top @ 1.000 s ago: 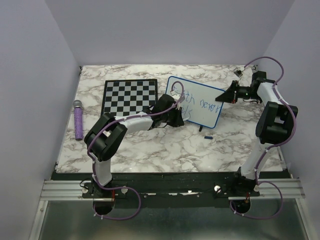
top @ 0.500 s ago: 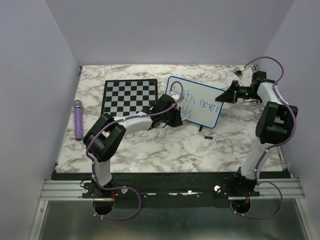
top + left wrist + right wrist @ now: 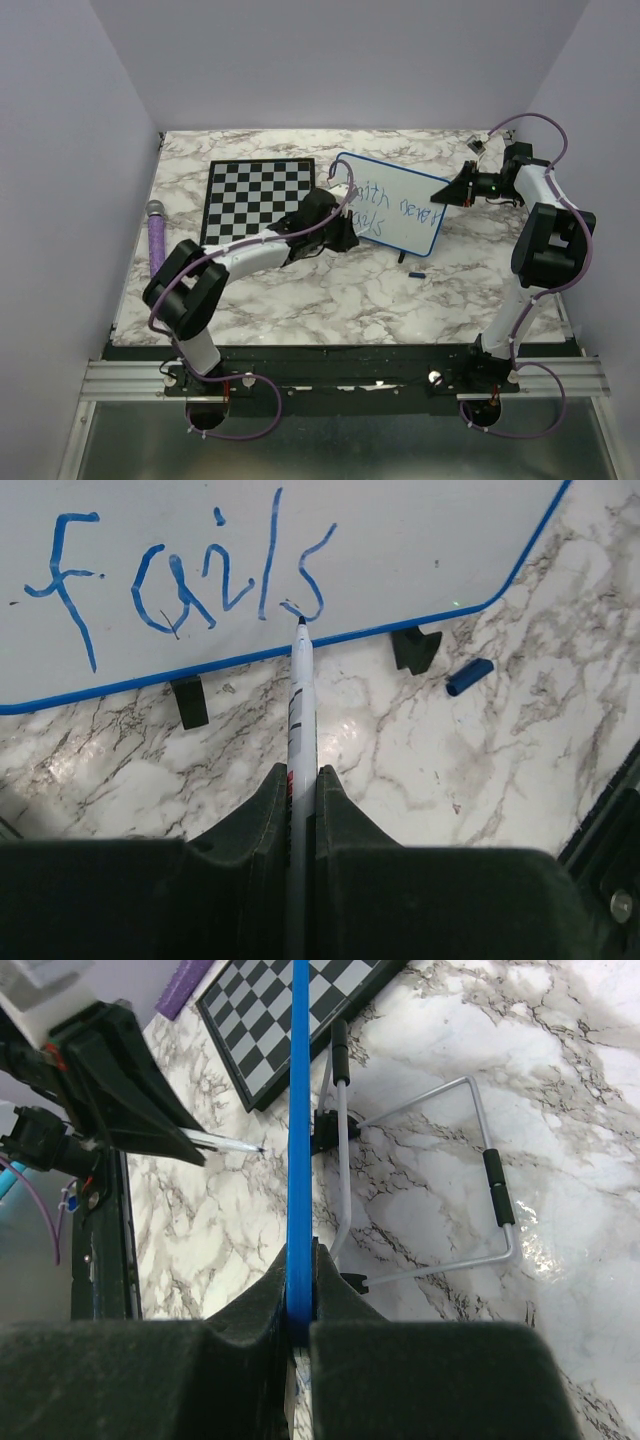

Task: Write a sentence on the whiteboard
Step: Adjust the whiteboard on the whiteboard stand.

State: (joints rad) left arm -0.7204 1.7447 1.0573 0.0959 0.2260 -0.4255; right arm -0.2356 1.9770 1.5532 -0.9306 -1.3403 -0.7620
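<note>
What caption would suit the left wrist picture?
Fingers pinch a marker, its tip at the last letter of "fails" on the whiteboard.

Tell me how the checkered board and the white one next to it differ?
The chessboard lies flat; the whiteboard stands propped up on its feet. The chessboard is black-and-white checks; the whiteboard is white, blue-framed, with blue handwriting. No gripper holds the chessboard, while the right gripper pinches the whiteboard's edge. Both are rectangular boards on the marble table.
</note>
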